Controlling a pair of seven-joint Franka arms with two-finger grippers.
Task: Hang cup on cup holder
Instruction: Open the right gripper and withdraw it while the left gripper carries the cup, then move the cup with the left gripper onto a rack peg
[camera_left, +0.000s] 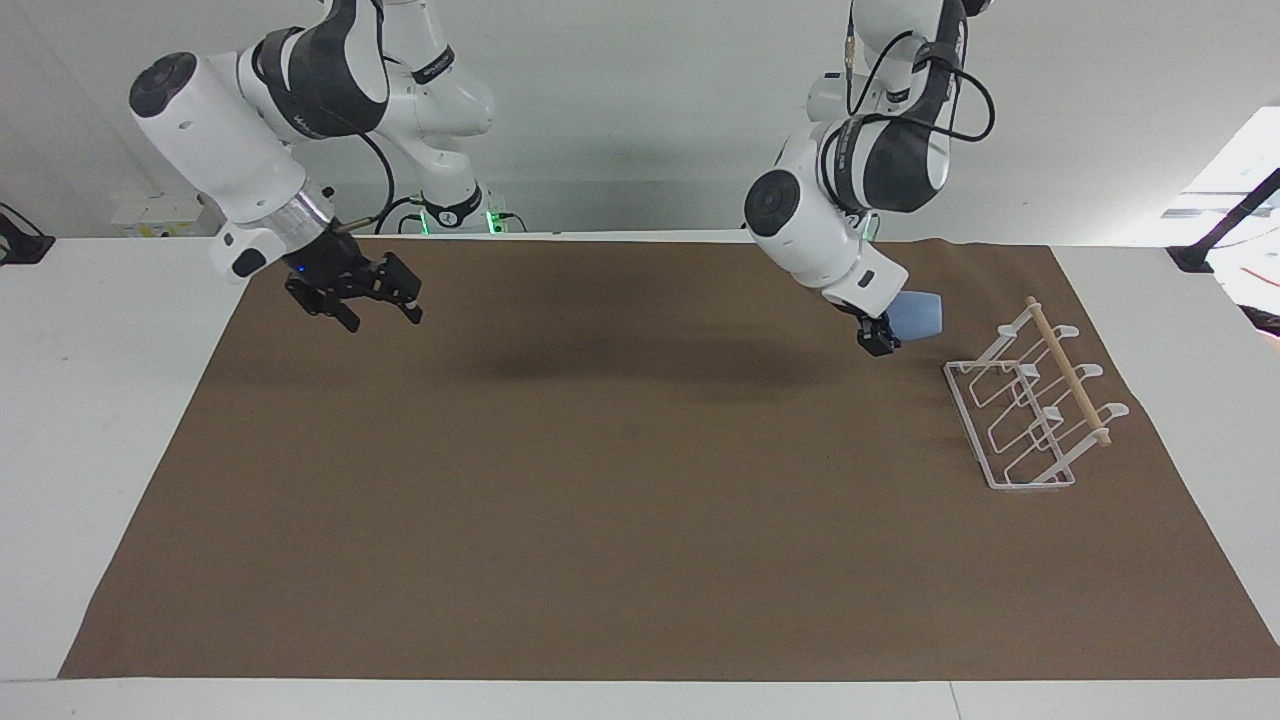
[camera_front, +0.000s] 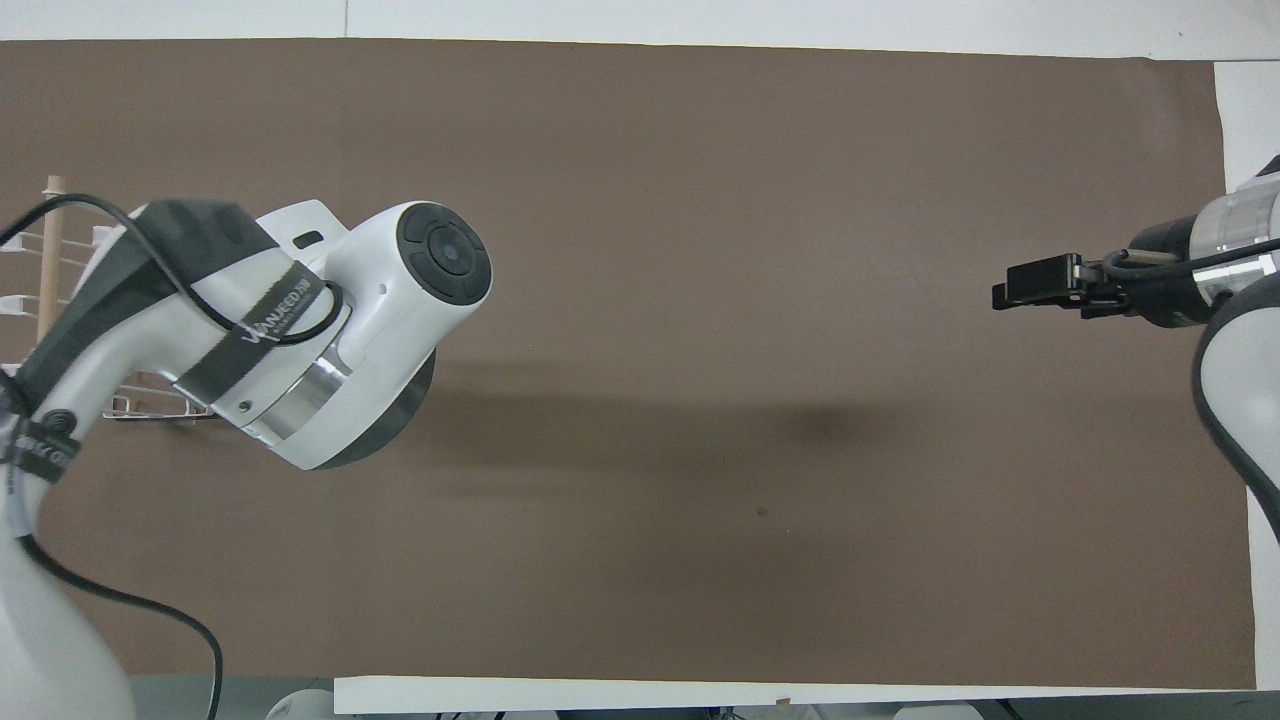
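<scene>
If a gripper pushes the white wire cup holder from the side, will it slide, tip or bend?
The cup holder is thin open wire with one wooden dowel, so it is probably light and would slide on the brown mat. A push low on its rectangular base seems safe; a push high on the leaning prongs may tip it. The thin prongs may flex slightly.

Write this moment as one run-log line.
left gripper: holds cup, near cup holder | right gripper: open, empty, moving away | cup not hung

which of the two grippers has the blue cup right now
The left gripper, up in the air beside the cup holder, is shut on the cup. The right gripper is open and holds nothing.
</scene>
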